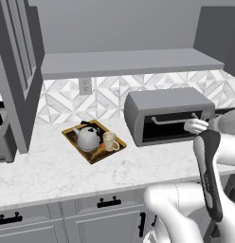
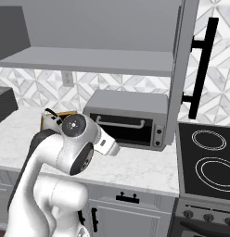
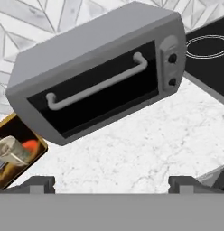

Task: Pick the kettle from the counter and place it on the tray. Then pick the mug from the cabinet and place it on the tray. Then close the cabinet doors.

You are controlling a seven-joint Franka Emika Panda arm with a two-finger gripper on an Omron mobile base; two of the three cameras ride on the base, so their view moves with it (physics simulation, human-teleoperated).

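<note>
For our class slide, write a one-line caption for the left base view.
Small silver-grey metal kettle and cream-beige mug sit on the golden-rimmed tray; grey cabinet door open.

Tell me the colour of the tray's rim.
Golden-brown, around a dark brown surface; the tray shows best in the left base view.

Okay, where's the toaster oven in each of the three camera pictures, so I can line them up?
Left base view: toaster oven right of centre on the counter, right of the tray.
Right base view: centre, beyond the arm.
Hand view: tilted across the upper middle.
Shared landmark: the tray, whose corner also shows at the hand view's lower left.
</note>
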